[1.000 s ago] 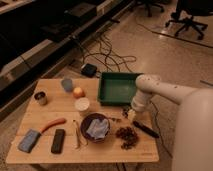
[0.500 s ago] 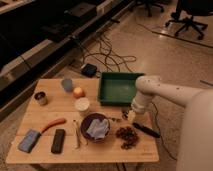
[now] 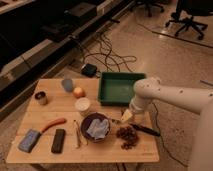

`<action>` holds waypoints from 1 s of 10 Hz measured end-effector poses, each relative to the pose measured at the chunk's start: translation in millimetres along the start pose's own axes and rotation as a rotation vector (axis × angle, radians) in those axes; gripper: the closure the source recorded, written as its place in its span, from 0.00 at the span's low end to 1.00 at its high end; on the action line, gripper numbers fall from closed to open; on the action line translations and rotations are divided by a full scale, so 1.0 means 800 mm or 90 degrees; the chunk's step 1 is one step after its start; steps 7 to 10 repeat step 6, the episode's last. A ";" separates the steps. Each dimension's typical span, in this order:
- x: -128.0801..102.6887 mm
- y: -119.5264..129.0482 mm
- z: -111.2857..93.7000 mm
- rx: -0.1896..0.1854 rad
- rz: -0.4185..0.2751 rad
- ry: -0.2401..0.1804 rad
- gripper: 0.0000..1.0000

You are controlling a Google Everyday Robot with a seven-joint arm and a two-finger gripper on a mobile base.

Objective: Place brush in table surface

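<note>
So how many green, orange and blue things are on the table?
Green: 1, the tray
Orange: 2, the round fruit and the curved tool
Blue: 3, the cup, the flat block and the cloth in the bowl
Total: 6
The gripper is over the table surface, beside the brush.

The robot's arm [image 3: 172, 95] is clad in smooth, glossy off-white shells, tubular in form, with a rounded, bulbous joint housing standing just beside the green tray [image 3: 119, 89] at its right edge. From that joint a short cream-coloured segment tapers into the gripper [image 3: 127, 116], a pale, wedge-shaped piece in front of the tray's near right corner, above the table surface [image 3: 67, 112]. A broader white body panel fills the picture's edge well to the right of the tray, plain and without visible markings, cables or screws.
</note>
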 end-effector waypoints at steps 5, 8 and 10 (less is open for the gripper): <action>-0.002 -0.009 -0.027 0.058 0.058 -0.087 0.20; -0.003 -0.009 -0.027 0.059 0.054 -0.087 0.20; -0.003 -0.009 -0.027 0.059 0.054 -0.087 0.20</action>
